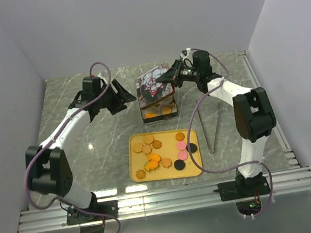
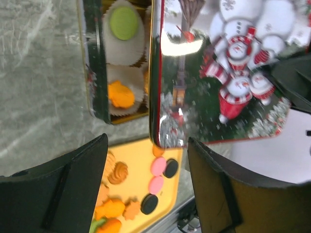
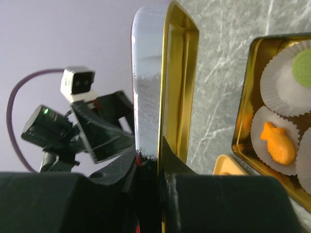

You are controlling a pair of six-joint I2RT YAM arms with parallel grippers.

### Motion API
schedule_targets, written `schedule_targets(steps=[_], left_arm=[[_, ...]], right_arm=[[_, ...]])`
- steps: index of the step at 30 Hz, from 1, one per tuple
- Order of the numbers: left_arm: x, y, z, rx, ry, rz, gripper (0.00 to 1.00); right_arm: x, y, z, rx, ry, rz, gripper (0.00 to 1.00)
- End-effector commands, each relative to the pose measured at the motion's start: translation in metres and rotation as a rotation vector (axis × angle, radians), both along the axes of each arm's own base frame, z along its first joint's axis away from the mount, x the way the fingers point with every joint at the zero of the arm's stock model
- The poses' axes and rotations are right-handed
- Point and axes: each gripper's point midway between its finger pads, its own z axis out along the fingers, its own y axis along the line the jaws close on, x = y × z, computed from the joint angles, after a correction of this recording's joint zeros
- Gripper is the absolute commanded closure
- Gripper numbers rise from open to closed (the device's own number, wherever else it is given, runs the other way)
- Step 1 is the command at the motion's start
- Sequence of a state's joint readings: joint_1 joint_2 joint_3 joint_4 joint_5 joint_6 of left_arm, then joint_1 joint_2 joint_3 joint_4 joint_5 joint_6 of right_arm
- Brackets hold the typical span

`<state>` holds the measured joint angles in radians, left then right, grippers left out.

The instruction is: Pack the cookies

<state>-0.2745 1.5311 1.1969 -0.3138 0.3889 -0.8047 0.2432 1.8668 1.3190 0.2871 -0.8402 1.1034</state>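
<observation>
Overhead, most of the cookies [image 1: 156, 152] lie loose on a yellow tray [image 1: 168, 141] in the lower middle of the frame: brown and orange ones on the tray's left half, two pink and two black ones toward its right edge. Just above the tray stands an open tin [image 1: 144, 116]. The left wrist view shows white paper cups [image 2: 127, 80] inside it, one holding a green cookie, the one below it an orange cookie.

The right pincer [image 1: 169, 79], at upper centre-right, is clamped on one edge of the lid [image 1: 154, 85]. The lid carries a snowman print and is tilted up over the far side of the tin, clear of the tabletop [image 1: 88, 139]. In the right wrist view the lid runs edge-on up the middle of the frame, its gold inner face turned toward the tin, and the black fingers [image 3: 218, 204] at the bottom edge press it from both sides.

The left pincer [image 1: 118, 97] sits to the left of the lid at upper centre-left, near it but apart. Its jaws stand wide, and nothing lies between them. A pair of metal tongs [image 1: 207, 129] lies on the tabletop right of the tray.
</observation>
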Motion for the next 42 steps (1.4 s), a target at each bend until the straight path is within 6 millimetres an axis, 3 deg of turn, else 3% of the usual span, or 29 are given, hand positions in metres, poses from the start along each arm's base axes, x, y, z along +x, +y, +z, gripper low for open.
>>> schedule_targets(steps=[1, 6, 18, 28, 42], left_arm=[[0.021, -0.011, -0.001, -0.011, -0.084, -0.057, 0.28], [0.038, -0.017, -0.011, 0.0, -0.078, -0.085, 0.27], [0.049, -0.021, -0.06, 0.024, 0.017, -0.136, 0.32], [0.059, -0.019, -0.096, 0.039, 0.094, -0.13, 0.34], [0.064, -0.043, -0.096, -0.113, 0.123, -0.202, 0.39]], right_arm=[[0.003, 0.015, 0.018, 0.032, -0.077, 0.048, 1.0], [0.003, 0.024, -0.007, 0.023, -0.032, 0.063, 1.0], [0.01, 0.041, -0.047, 0.005, 0.016, 0.069, 1.0], [0.015, 0.037, -0.048, 0.012, -0.017, 0.051, 1.0], [0.02, 0.02, -0.06, 0.005, -0.012, 0.011, 1.0]])
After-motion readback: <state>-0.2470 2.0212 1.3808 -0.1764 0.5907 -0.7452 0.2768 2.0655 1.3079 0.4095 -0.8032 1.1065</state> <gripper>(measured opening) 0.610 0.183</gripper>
